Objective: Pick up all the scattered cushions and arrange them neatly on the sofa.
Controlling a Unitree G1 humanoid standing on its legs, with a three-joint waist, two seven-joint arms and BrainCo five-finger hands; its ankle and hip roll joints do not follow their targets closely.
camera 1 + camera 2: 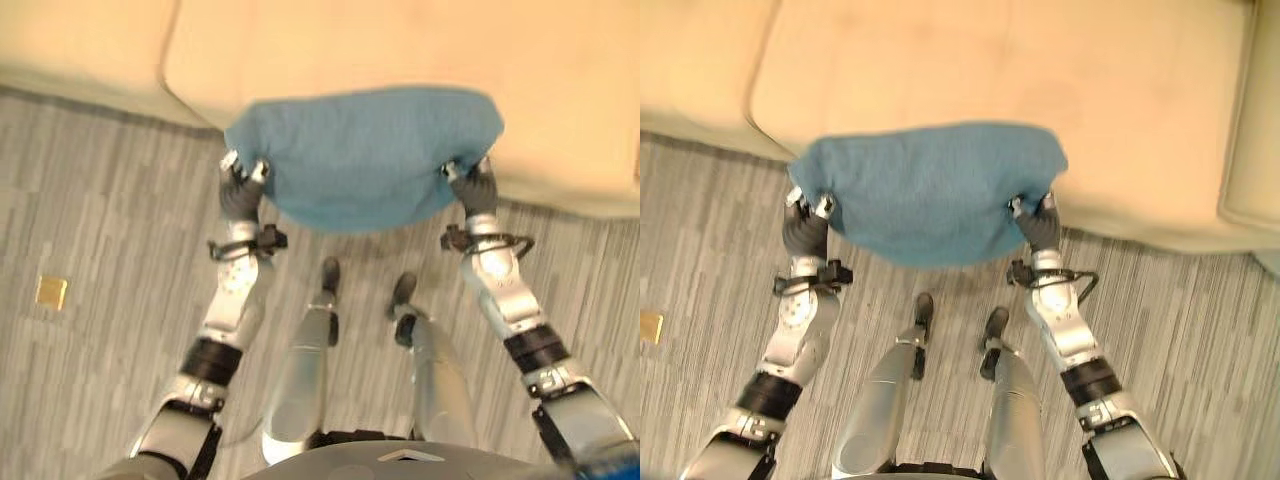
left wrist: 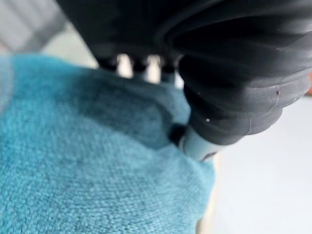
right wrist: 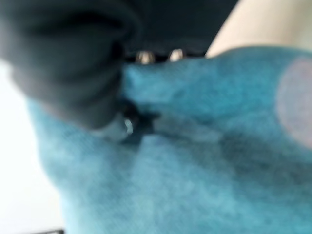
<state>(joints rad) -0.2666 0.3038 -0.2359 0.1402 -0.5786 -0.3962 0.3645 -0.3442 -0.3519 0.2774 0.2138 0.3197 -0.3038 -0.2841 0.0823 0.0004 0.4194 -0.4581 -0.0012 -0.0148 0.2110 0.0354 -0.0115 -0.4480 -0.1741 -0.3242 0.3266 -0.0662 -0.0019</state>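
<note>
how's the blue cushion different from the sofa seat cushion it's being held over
The blue cushion is teal and fuzzy; the sofa seat cushion is pale beige and smooth. The blue cushion is much smaller, spanning only part of the seat cushion's width. The blue cushion is gripped at its two sides by the left hand and right hand, overhanging the sofa's front edge; the seat cushion lies in place. Both look soft and padded.
</note>
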